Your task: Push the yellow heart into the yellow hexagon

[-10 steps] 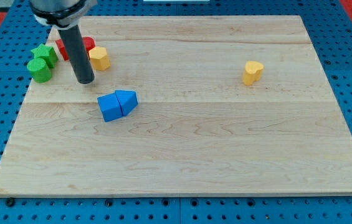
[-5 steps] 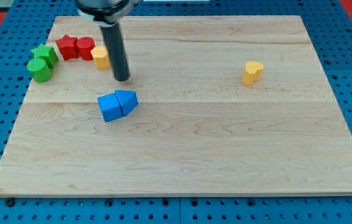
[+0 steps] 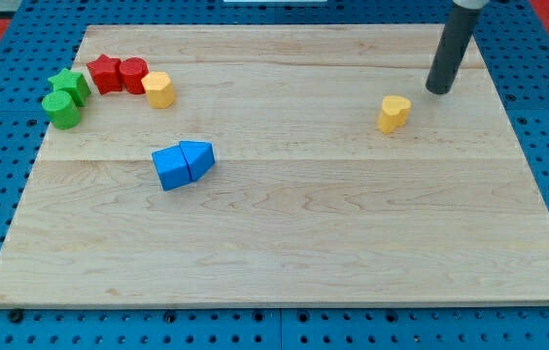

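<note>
While the wooden tabletop spans nearly the whole view, the push has, by my judgement, not begun: the yellow heart sits at the view's right, well apart from the yellow hexagon at upper left. There is no gripper on this arm, only the rod. My tip stands near the heart, up and to its right, not touching. Left to do: slide the heart leftward across the board, passing above the two blue blocks
</note>
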Controlling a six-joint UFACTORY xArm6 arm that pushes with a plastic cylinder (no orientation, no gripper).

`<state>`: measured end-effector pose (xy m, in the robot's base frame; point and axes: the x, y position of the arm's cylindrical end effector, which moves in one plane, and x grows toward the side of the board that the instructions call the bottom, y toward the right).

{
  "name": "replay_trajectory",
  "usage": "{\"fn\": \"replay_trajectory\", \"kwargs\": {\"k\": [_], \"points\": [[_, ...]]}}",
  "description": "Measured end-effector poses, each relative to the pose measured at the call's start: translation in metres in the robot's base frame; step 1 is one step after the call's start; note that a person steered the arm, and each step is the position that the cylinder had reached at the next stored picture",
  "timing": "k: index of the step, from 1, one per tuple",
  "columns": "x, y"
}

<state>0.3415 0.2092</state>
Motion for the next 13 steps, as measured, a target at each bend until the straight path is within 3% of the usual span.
{"fn": "replay_trajectory", "kwargs": {"k": [2, 3, 4, 5, 6, 7, 8, 10, 11, 13], "points": [[0.034, -0.142], [0.027, -0.146], [0.023, -0.066], [0.06, -0.039], [0.09, -0.071], [0.086, -0.154], [0.078, -0.197], [0.066, -0.083], [0.055, -0.122], [0.039, -0.254]]}}
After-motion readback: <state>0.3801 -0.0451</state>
